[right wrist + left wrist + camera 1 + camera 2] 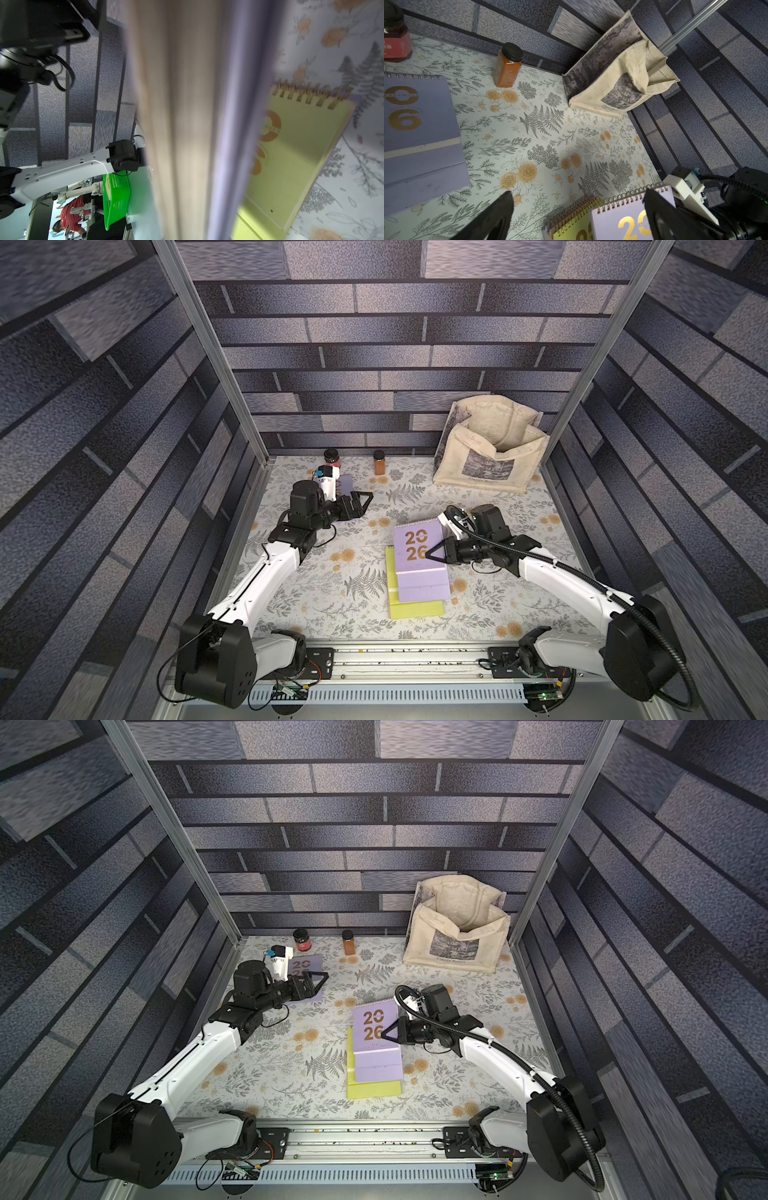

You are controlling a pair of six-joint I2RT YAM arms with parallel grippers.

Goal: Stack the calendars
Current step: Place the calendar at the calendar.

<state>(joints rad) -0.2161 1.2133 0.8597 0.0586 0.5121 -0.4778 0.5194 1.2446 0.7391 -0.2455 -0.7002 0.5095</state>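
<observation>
While the right hand (432, 552) is clamping the lavender calendar (415, 545) by its edge, likely to square it over the yellow-green calendar (415, 610) mid-table, the left hand (316, 984) is hovering wide open, empty, above the far-left calendar (306, 964).

Two arms, as we list them:
- left arm (257, 580) and right arm (557, 576): white moulded links, small dark screws
- shoulder housings (216, 659): black, rounded
- left gripper (578, 192) and right gripper (428, 556): black, triangular fingers
- camera bracket (328, 485): white
- conduit (498, 543): ribbed, black, right arm only
</observation>
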